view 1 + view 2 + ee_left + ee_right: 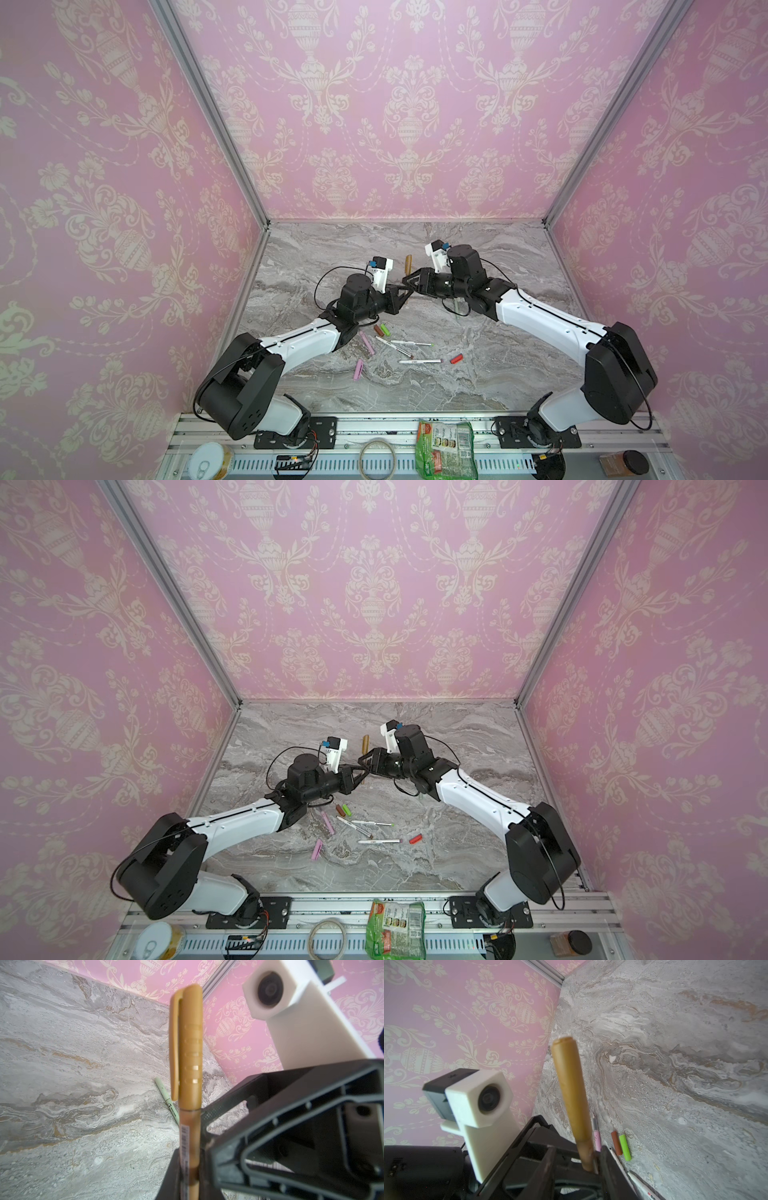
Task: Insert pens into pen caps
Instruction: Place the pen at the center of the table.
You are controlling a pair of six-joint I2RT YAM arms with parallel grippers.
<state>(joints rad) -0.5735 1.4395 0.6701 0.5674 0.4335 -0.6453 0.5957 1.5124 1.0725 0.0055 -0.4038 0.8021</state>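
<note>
Barcode sticker (184,1136) on the tan pen (192,1124) barrel, digits unreadable. My left fingers (170,1174) clamp that barrel, tan cap (190,1043) seated on it, above the worktop (83,1064). My right fingers (224,1107) sit just beside it below the cap; gripping or clear, can't tell. Pale green pen (166,1099) lies on the worktop, print too small to read.

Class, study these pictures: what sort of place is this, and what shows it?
Probably a robot test cell, not a home: two robot arms bolted to an aluminium rail, wallpaper panels in a metal frame around a marble-look tabletop, and loose pens and caps.
</note>
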